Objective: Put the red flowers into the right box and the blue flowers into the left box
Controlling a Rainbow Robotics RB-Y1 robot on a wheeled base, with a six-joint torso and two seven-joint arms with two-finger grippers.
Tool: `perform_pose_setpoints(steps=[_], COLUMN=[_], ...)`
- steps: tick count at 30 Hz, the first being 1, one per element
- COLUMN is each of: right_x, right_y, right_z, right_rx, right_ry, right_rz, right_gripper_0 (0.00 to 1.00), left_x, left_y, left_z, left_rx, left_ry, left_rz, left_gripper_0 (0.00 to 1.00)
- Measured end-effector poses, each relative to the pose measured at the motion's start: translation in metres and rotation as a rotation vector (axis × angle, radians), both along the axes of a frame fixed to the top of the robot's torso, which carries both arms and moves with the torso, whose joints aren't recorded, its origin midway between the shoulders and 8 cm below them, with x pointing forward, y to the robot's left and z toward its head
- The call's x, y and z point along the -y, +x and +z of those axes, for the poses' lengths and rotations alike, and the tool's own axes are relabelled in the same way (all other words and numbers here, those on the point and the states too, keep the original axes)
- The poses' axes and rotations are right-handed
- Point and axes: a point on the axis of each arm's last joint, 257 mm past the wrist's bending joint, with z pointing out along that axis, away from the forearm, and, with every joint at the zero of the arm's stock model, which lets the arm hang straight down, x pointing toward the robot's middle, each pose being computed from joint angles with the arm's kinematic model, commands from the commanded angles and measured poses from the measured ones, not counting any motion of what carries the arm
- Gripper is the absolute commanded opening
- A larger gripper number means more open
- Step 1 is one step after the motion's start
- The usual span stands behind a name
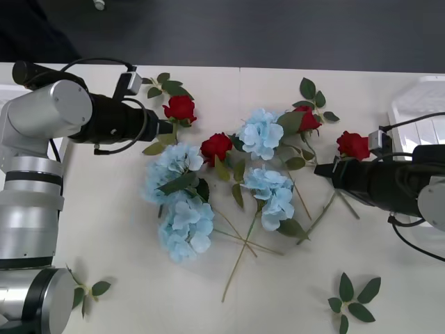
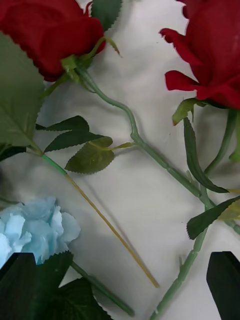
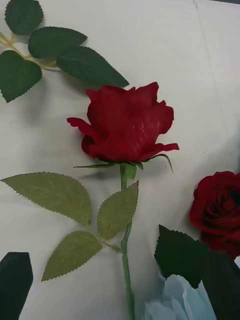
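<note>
Both grippers are released: lower your left gripper (image 1: 169, 127) onto the upper-left rose's (image 1: 180, 108) stem; right gripper (image 1: 318, 169) onto the right rose's stem.

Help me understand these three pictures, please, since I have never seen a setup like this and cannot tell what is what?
It is a two-armed robot at a white table. The wide picture comes from a camera above its arms, looking down. The other two come from cameras on its wrists, with each arm's black fingertips at the bottom corners.

Loose on the table lie four red flowers and several blue flowers, still unsorted. A white box sits at the table's right edge.

The left gripper hovers open by the far-left rose, which its wrist camera sees close up. The right gripper hovers open near the two right-hand roses; its fingers straddle a green stem. Neither holds anything.
</note>
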Motion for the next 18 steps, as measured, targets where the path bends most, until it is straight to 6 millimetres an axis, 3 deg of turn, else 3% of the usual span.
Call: perform_pose_setpoints(steps=[11, 18], right_x=[0.026, 0.039], right_y=[0.011, 0.016], right_z=[-0.003, -0.019], right_rx=[-0.005, -0.131], right_ry=[-0.012, 0.011], right_rz=[-0.144, -0.272], right_gripper_0=[1.0, 1.0], left_x=[0.025, 0.043], left_y=[0.017, 0.023], left_z=[-0.012, -0.025], left_rx=[0.069, 0.072], left_ry=[0.039, 0.065], left_rz=[0.006, 0.02], left_gripper_0=[1.0, 1.0])
